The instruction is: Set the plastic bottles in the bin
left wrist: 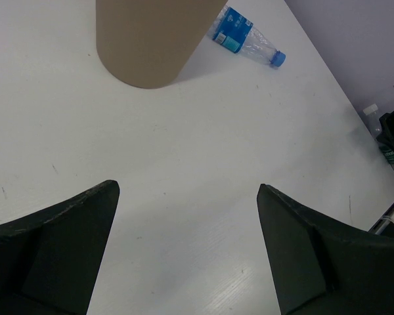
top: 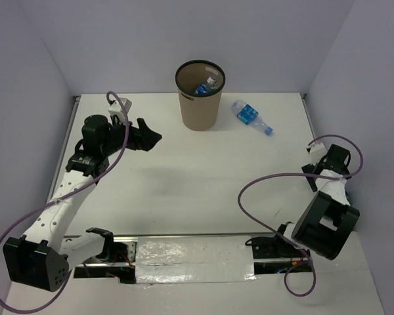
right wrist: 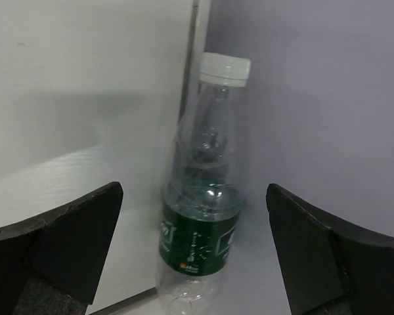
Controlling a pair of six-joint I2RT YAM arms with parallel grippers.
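The tan bin (top: pixel 200 105) stands at the back of the table, with one blue-labelled bottle (top: pixel 205 86) inside it. Right of it, a second blue-labelled bottle (top: pixel 251 117) lies on the table; the left wrist view shows it too (left wrist: pixel 240 34), beside the bin (left wrist: pixel 148 39). My left gripper (top: pixel 151 138) (left wrist: pixel 189 186) hangs open and empty, left of the bin. A green-labelled bottle (right wrist: pixel 200 239) with a white cap lies against the right wall. My right gripper (top: pixel 313 176) (right wrist: pixel 194 189) is open, one finger on each side of it, not touching. In the top view the arm hides this bottle.
Grey walls close in the table (top: pixel 184 184) on the left, back and right. The table's right edge strip (right wrist: pixel 190 72) runs beside the green-labelled bottle. A purple cable (top: pixel 262 180) loops over the table near the right arm.
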